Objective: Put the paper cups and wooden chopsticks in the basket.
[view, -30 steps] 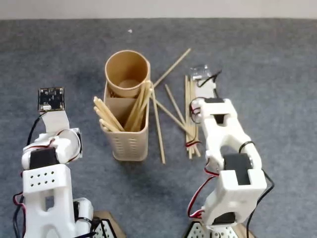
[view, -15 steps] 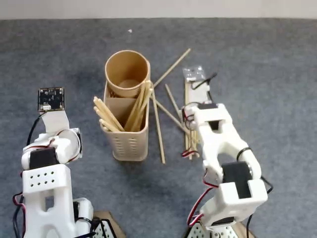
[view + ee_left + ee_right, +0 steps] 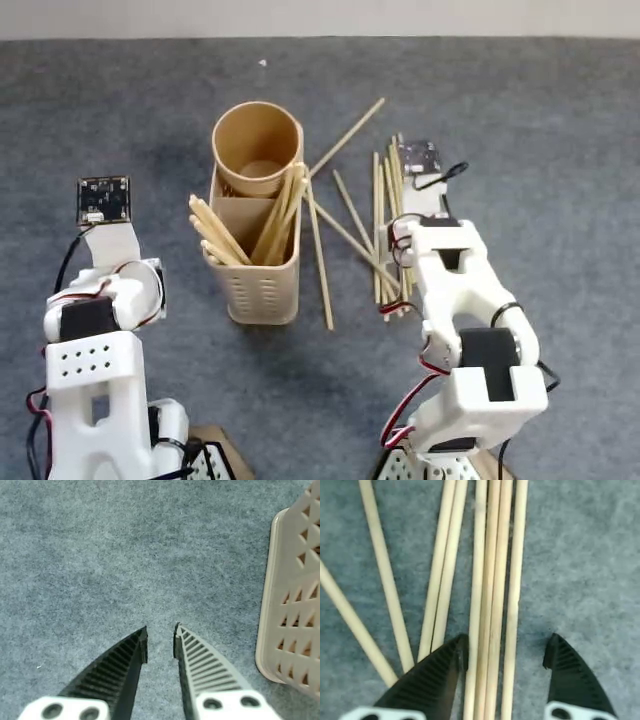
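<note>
A tan slotted basket (image 3: pixel 255 275) stands mid-table with a paper cup (image 3: pixel 257 148) upright in its far end and several wooden chopsticks (image 3: pixel 275 225) leaning in the near end. More chopsticks (image 3: pixel 378 225) lie loose on the carpet to the basket's right. My right gripper (image 3: pixel 507 642) is open low over them, and its fingers straddle four parallel chopsticks (image 3: pixel 492 580). Out to the left of the basket (image 3: pixel 292 605), my left gripper (image 3: pixel 160 630) hangs over bare carpet, open by a narrow gap with nothing between its fingers.
Grey carpet covers the table. One long chopstick (image 3: pixel 348 137) slants away behind the basket, and another (image 3: pixel 320 265) lies along the basket's right side. The right arm (image 3: pixel 450 290) stands over the near ends of the loose chopsticks.
The right arm shifted slightly left, then back to the right over the loose chopsticks. The left arm has stayed still.
</note>
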Controlling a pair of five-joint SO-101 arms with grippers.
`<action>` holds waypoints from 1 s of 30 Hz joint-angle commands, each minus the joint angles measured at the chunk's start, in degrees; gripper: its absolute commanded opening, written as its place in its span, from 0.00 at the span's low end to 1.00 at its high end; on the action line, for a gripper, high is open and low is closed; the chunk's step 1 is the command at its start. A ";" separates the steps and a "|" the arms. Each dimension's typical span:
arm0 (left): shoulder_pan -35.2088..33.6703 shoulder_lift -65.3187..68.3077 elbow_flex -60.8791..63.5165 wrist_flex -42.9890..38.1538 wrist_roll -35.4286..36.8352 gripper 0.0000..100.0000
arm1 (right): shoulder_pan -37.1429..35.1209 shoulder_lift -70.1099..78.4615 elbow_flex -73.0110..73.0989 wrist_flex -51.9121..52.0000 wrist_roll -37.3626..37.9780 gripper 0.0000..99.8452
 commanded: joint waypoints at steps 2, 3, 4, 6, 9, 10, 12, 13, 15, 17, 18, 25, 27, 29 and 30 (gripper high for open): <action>0.84 -0.84 -0.13 -0.97 -0.18 0.12 | 1.45 -2.42 -0.22 -0.57 -0.62 0.24; 0.84 -0.84 -0.13 -0.97 -0.18 0.12 | 1.45 -2.42 -0.22 -0.57 -0.62 0.24; 0.84 -0.84 -0.13 -0.97 -0.18 0.12 | 1.45 -2.51 -0.22 -0.57 -0.70 0.24; 0.84 -0.84 -0.13 -0.97 -0.18 0.12 | 1.19 -2.59 -0.31 -0.57 -0.88 0.24; 0.84 -0.84 -0.13 -0.97 -0.26 0.12 | 1.10 -4.18 -0.22 -0.57 -0.97 0.24; 0.84 -0.84 -0.13 -0.97 -0.26 0.12 | 1.19 -5.58 -0.04 -0.57 -0.97 0.24; 0.84 -0.84 -0.13 -0.97 -0.26 0.12 | 1.19 -8.75 0.22 -0.57 -0.97 0.24; 0.84 -0.84 -0.13 -0.97 -0.26 0.12 | 1.10 -9.80 0.31 -0.57 -1.05 0.24; 0.84 -0.84 -0.13 -0.97 -0.26 0.12 | 1.10 -10.86 0.31 -0.57 -1.05 0.24; 0.84 -0.84 -0.13 -0.97 -0.26 0.12 | 1.27 -10.15 0.31 -0.57 -1.05 0.24; 0.84 -0.84 -0.13 -0.97 -0.26 0.12 | 1.36 -9.36 0.31 -0.57 -0.79 0.24; 0.84 -0.84 -0.13 -0.88 -0.26 0.12 | 3.12 -3.38 -0.31 -0.75 -0.62 0.24; 0.84 -0.84 -0.13 -0.88 -0.26 0.12 | 3.47 -1.80 -0.92 -2.07 -0.62 0.24; 0.84 -0.84 -0.13 -0.88 -0.26 0.12 | 3.74 -0.84 -1.98 -2.07 -0.62 0.24; 0.84 -0.84 -0.13 -0.88 -0.26 0.12 | 3.74 -0.40 -2.42 -1.98 -0.62 0.24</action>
